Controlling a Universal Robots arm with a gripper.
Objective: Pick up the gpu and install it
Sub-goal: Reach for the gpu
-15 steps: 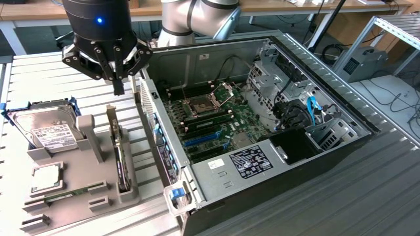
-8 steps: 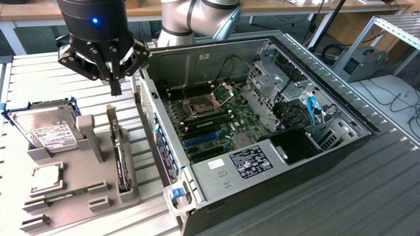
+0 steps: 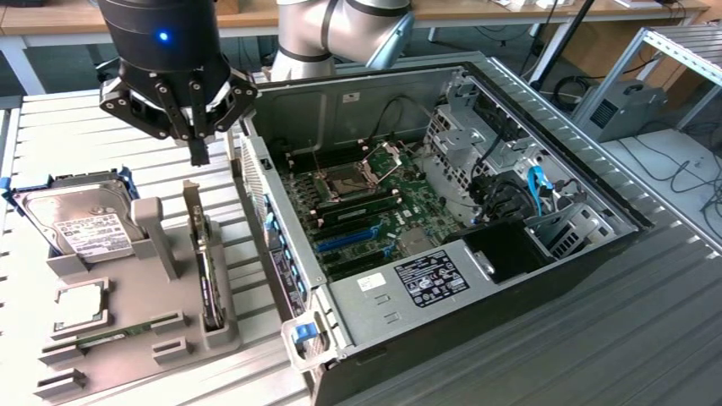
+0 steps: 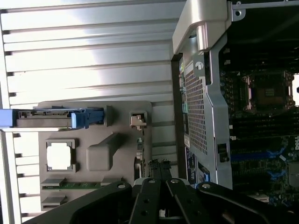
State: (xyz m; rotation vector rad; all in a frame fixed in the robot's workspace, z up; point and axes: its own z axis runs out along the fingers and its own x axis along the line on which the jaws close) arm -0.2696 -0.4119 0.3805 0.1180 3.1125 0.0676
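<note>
The gpu (image 3: 205, 262) stands on its edge in a slot of the grey holder (image 3: 147, 338), silver end bracket (image 3: 192, 199) upward at the far end. My gripper (image 3: 199, 157) hangs a short way above that bracket end, fingers shut together and holding nothing. In the wrist view the shut fingertips (image 4: 159, 167) point down beside the thin edge of the gpu (image 4: 138, 147) in the grey holder (image 4: 107, 140). The open computer case (image 3: 609, 199) lies to the exterior view's right with its green motherboard (image 3: 373, 211) exposed.
A silver hard drive (image 3: 81, 224) in a blue caddy leans in the holder at the exterior view's left. A square processor (image 3: 74, 309) and a narrow memory stick (image 3: 113, 334) lie in front of it. The case's perforated rear wall (image 4: 196, 107) rises right beside the holder.
</note>
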